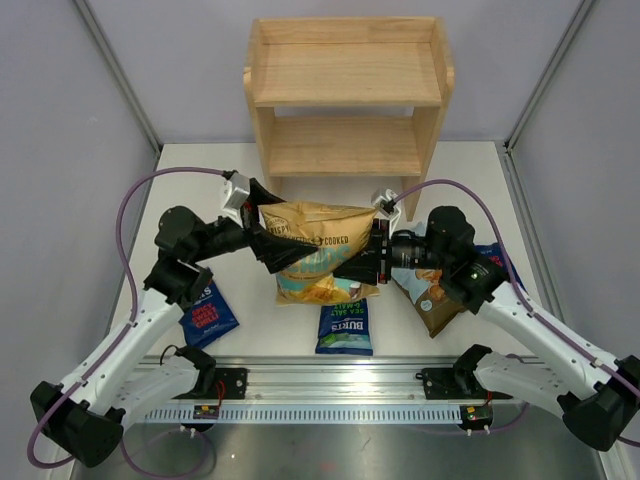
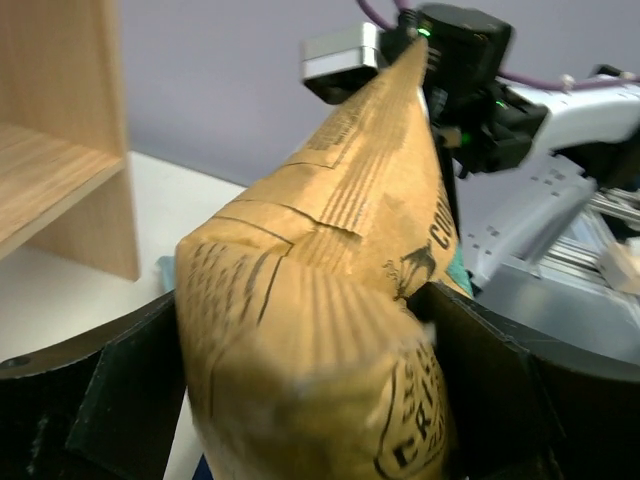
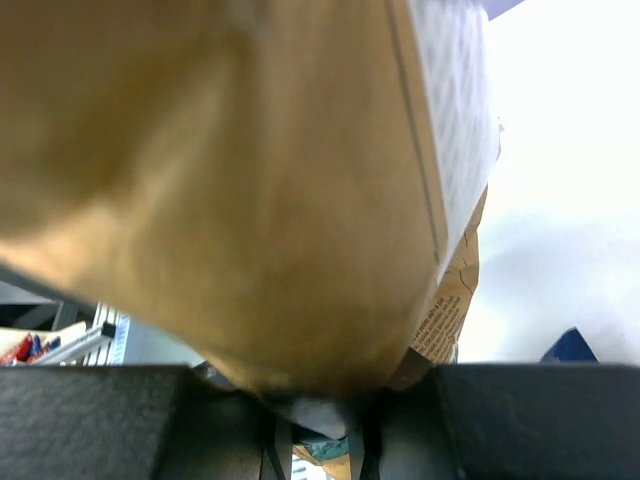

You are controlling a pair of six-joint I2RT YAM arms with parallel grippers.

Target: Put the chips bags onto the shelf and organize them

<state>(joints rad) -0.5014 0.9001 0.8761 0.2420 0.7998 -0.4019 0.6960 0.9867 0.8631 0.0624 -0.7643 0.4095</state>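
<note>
A large yellow chips bag (image 1: 318,235) hangs above the table in front of the shelf (image 1: 345,75), between my two arms. The right gripper (image 1: 372,256) is shut on its right end; in the right wrist view the bag (image 3: 250,180) fills the frame and its edge is pinched between the right gripper (image 3: 315,425) jaws. My left gripper (image 1: 268,238) is open at the bag's left end. In the left wrist view the left gripper (image 2: 310,400) has its fingers wide apart, and the bulging bag (image 2: 320,300) lies between them. Both shelf tiers are bare.
On the table lie a dark-blue Burts bag (image 1: 207,313) under the left arm and another (image 1: 345,328) at the front centre. A brown and light-blue bag (image 1: 432,292) and a dark-blue bag (image 1: 497,257) sit partly under the right arm. Grey walls stand on both sides.
</note>
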